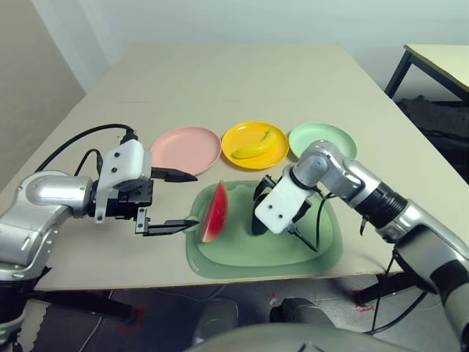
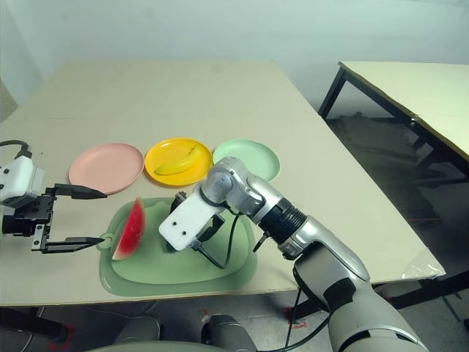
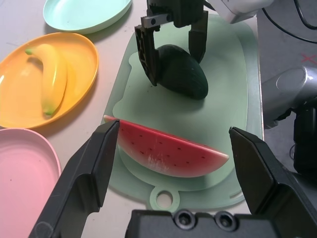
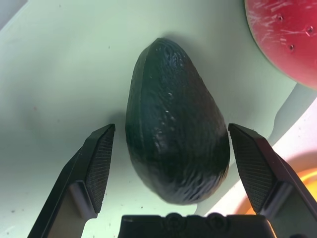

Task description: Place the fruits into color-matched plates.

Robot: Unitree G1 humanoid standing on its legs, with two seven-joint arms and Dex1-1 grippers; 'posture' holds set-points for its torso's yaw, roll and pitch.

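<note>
Beige table | right claw wide open astride avocado | left claw wide open, empty

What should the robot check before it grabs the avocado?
1. Right gripper open: ok, its fingers stand wide apart.
2. Avocado between the fingers: ok, one finger on each side, gaps showing on both.
3. Avocado lying free on the cutting mat: ok, the watermelon wedge lies apart from it.
4. Mint green plate ready for it: ok, nothing lies in it.
5. Left gripper out of the way: ok, it is open at the mat's edge near the watermelon, away from the avocado.
6. Banana done: ok, it lies in the yellow plate.
</note>
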